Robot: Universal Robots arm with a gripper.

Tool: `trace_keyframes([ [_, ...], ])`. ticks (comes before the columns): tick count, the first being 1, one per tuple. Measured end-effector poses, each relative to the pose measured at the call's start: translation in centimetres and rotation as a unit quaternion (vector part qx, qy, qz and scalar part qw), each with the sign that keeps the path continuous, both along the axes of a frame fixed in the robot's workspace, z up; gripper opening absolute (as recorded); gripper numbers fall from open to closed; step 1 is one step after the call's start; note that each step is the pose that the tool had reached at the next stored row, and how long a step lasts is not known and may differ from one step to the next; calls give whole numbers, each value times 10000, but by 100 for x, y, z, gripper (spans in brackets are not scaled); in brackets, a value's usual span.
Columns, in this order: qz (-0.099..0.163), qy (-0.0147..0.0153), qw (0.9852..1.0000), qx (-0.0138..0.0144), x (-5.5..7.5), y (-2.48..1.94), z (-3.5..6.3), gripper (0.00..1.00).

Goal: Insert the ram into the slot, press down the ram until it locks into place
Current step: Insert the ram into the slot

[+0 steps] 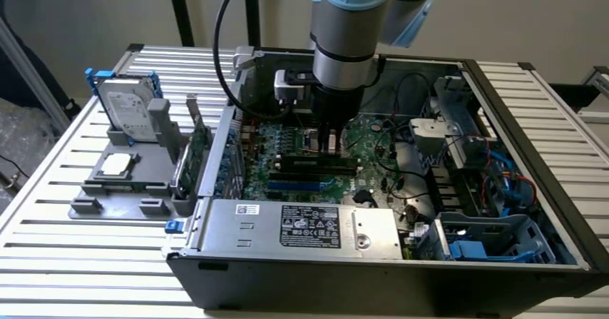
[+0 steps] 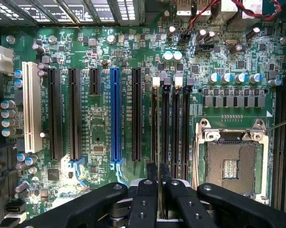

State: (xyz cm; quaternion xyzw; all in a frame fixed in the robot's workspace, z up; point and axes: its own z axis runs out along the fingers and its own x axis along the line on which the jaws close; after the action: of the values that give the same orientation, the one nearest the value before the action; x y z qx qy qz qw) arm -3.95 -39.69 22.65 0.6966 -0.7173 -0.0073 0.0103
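Nearest me, the claw [image 2: 159,173] is closed to a sliver. I read it as pinching the top edge of the ram [image 1: 314,163].

The ram stands upright on its long edge. It runs parallel to the blue slot [image 2: 115,114], a little beyond it on the side where the memory slots [image 2: 176,123] lie. The claw holds it slightly off its middle, toward the exterior view's right. I cannot tell whether its bottom edge has entered a memory slot or only rests on top.

Farther on, level with the blue slot's far end, are the latch tabs [image 2: 155,80]. I can't judge whether they are swung open.

Farther from the blue slot on that same side is the CPU socket [image 2: 235,164], bare and exposed.

The risks as I see them:
- The off-middle hold could drive one end down first and leave the stick cocked.
- A closed latch or a mismatched notch would stop it, and the push would then go into flexing the board.
- If the ram is a row off, it lands on the ridge between slots.
- A slip sideways would send the claw toward the socket.
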Motion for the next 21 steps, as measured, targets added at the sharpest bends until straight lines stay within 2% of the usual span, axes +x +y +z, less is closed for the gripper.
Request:
trace_keyframes([
  [8, -112, 0, 9999, 1, 0, 0, -2, 14],
  [21, -113, 0, 9999, -5, 0, 0, -31, 15],
])
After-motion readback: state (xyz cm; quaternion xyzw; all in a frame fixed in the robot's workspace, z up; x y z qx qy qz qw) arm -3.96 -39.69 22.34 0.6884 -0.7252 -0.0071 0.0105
